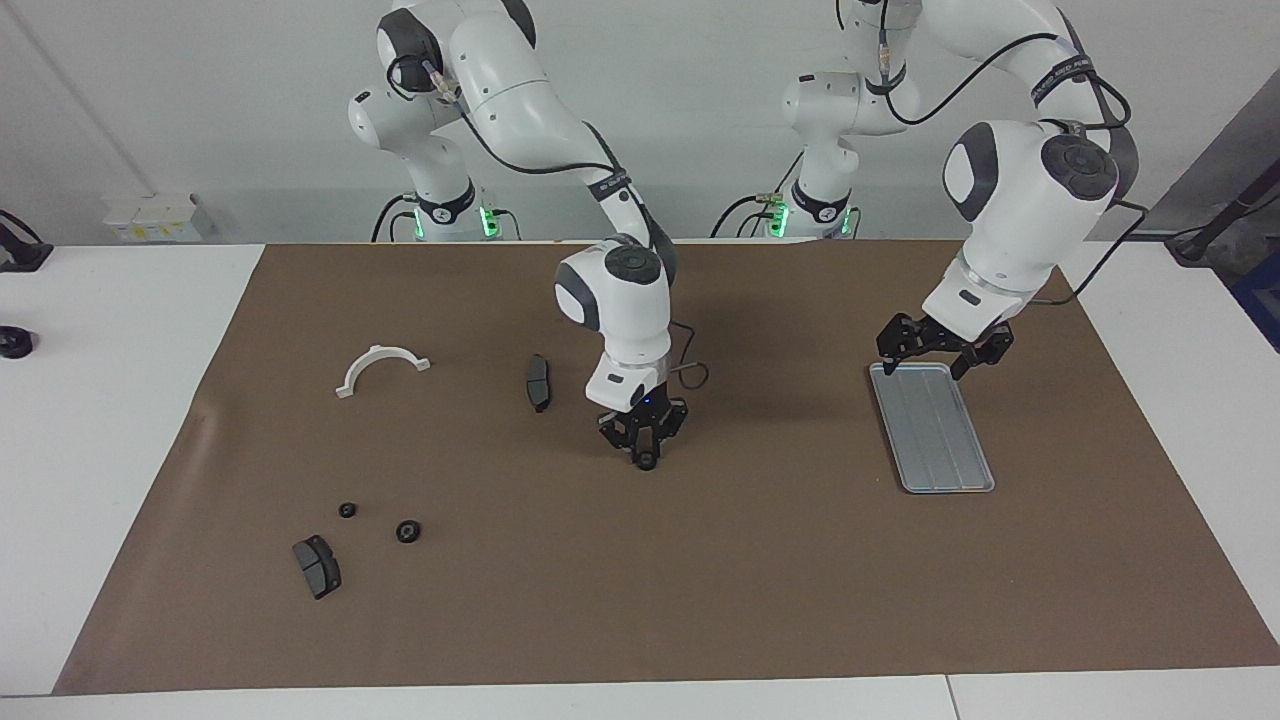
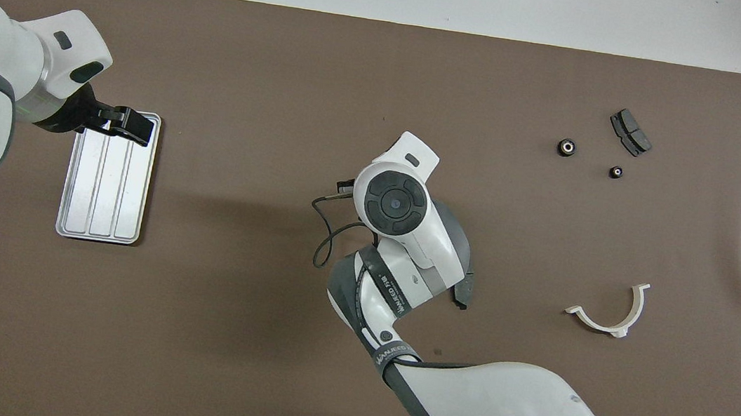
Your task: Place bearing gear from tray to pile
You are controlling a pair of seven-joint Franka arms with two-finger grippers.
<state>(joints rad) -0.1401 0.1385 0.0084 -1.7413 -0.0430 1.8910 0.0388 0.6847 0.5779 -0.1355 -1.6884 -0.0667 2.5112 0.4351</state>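
Nearest the robots, the left claw hangs spread wide over the near end of the empty tray, toward the left arm's end of the counter; that arm waits. At mid-mat, the right claw is low and pinched narrow around a small black gear. Farthest out, toward the right arm's end, lies the pile: two gears near a brake pad. The carry seems to be starting; next the claw must lift and swing over the pile.
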